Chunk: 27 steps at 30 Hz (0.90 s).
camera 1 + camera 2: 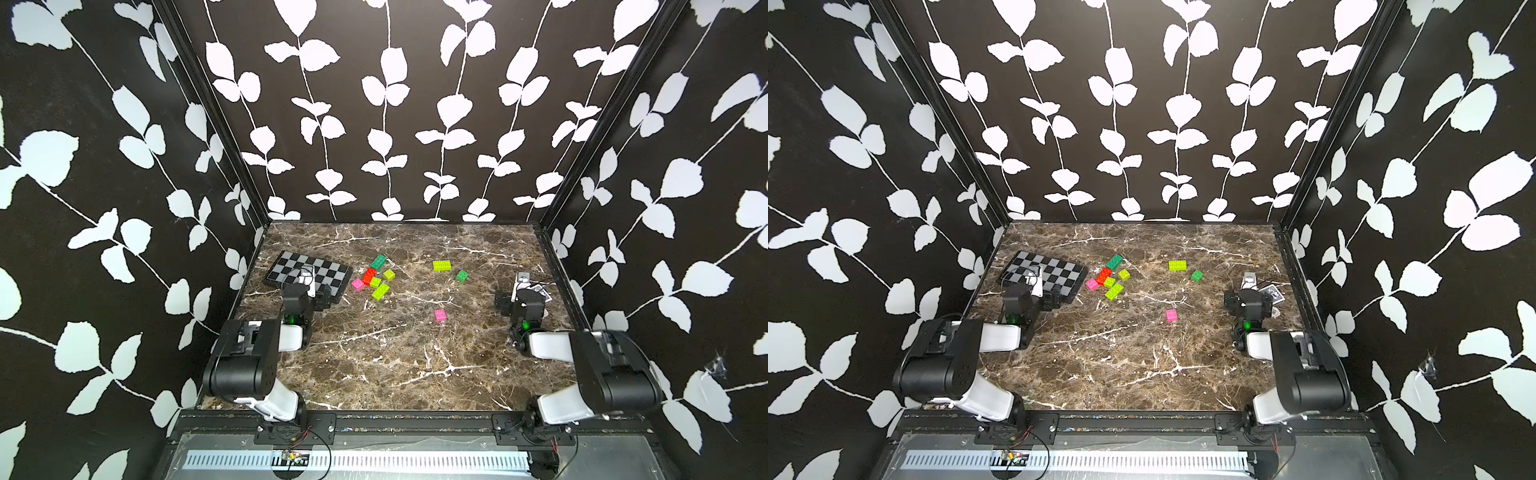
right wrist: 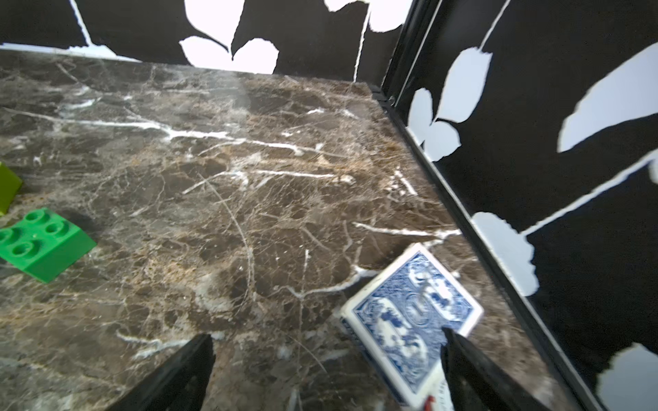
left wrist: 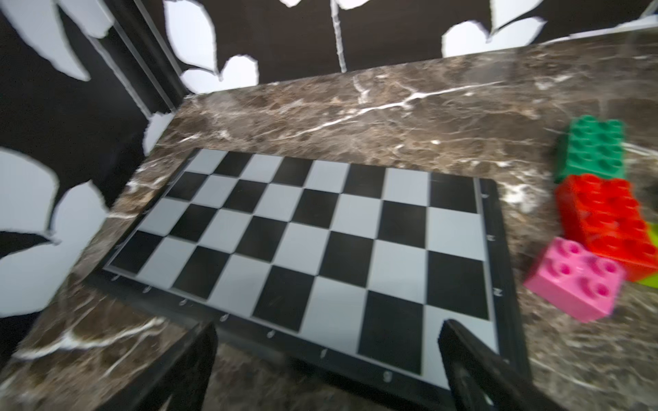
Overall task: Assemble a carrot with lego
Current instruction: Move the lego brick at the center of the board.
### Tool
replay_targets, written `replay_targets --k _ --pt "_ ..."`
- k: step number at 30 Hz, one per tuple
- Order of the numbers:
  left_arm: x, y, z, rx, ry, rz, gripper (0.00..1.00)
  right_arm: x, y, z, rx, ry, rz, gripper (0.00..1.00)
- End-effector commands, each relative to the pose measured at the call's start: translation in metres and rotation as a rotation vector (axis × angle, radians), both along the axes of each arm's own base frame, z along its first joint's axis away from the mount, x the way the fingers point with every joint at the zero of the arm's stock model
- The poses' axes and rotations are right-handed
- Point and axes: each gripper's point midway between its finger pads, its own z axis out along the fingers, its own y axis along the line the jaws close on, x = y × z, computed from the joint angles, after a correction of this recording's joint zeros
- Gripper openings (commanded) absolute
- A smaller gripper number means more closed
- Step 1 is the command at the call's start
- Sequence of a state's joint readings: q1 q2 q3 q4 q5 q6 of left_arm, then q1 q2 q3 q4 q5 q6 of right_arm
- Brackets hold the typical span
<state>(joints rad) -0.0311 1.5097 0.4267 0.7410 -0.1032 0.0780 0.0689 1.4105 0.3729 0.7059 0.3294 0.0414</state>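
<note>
The lego lies as loose bricks on the marble table; no joined carrot is in view. A cluster left of centre holds a green brick [image 1: 378,262] [image 3: 594,149], a red-orange one [image 1: 369,276] [image 3: 605,220], a pink one [image 1: 358,284] [image 3: 576,281] and three lime ones [image 1: 380,291]. Further right are a long lime brick [image 1: 441,265], a small green brick [image 1: 462,275] [image 2: 42,242] and a second pink brick [image 1: 440,315]. My left gripper [image 3: 327,331] is open and empty over the checkered board's near edge. Near the right wall my right gripper [image 2: 327,341] is open and empty.
A black-and-grey checkered board [image 1: 320,266] [image 3: 320,231] lies at the left, close to the brick cluster. A blue-backed deck of playing cards [image 2: 413,313] [image 1: 1273,293] lies by my right gripper, beside the right wall [image 2: 534,178]. Patterned walls close in three sides.
</note>
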Motion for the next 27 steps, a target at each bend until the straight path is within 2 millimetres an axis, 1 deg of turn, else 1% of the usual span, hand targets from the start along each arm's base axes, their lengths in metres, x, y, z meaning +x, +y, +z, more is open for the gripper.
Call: replay_targets --k 1,2,3,4,5,6,7,8,10,12,14,16,17,19,22,23,27 --pt "-0.002 0.027 0.050 -0.022 -0.007 0.180 0.99 -0.004 -0.021 0.065 0.042 -0.127 -0.149 0.99" --pt "-0.005 0.029 0.062 -0.074 -0.001 0.220 0.99 -0.012 -0.026 0.077 0.070 -0.145 -0.191 0.99" --pt "-0.005 0.023 0.071 -0.124 0.002 0.205 0.99 -0.017 -0.025 0.087 0.102 -0.152 -0.195 0.99" --pt "-0.005 0.010 0.079 -0.186 0.012 0.145 0.99 -0.021 -0.021 0.096 0.135 -0.150 -0.176 0.99" --pt "-0.005 -0.007 0.086 -0.253 0.017 0.076 0.99 -0.024 -0.012 0.101 0.184 -0.141 -0.138 0.99" --pt "-0.006 -0.020 0.091 -0.325 0.016 0.036 0.99 -0.025 -0.001 0.105 0.229 -0.139 -0.084 0.98" --pt "-0.006 -0.038 0.097 -0.401 0.016 -0.019 0.99 -0.026 0.012 0.108 0.279 -0.135 -0.024 0.96" --pt "-0.008 -0.057 0.102 -0.454 0.022 -0.084 0.99 -0.028 0.025 0.106 0.320 -0.111 0.025 0.96" --pt "-0.013 -0.095 0.102 -0.473 0.080 -0.181 0.98 -0.032 0.052 0.100 0.368 -0.035 0.099 0.95" --pt "-0.022 -0.136 0.094 -0.459 0.175 -0.290 0.96 -0.037 0.084 0.085 0.381 0.068 0.176 0.95" --pt "-0.035 -0.173 0.076 -0.440 0.292 -0.382 0.92 -0.041 0.121 0.068 0.378 0.164 0.274 0.93" --pt "-0.047 -0.197 0.061 -0.428 0.373 -0.445 0.91 -0.044 0.153 0.052 0.354 0.232 0.364 0.92" --pt "-0.053 -0.205 0.056 -0.425 0.403 -0.463 0.90 -0.044 0.168 0.042 0.342 0.262 0.402 0.92" --pt "-0.061 -0.213 0.049 -0.425 0.433 -0.475 0.90 -0.044 0.194 0.024 0.331 0.319 0.460 0.90" --pt "-0.066 -0.216 0.048 -0.432 0.441 -0.489 0.91 -0.041 0.225 0.000 0.291 0.378 0.517 0.88" --pt "-0.068 -0.216 0.048 -0.424 0.442 -0.495 0.91 -0.039 0.233 -0.007 0.275 0.390 0.527 0.87" --pt "-0.071 -0.211 0.048 -0.381 0.455 -0.489 0.91 -0.028 0.248 -0.029 0.249 0.434 0.548 0.83"
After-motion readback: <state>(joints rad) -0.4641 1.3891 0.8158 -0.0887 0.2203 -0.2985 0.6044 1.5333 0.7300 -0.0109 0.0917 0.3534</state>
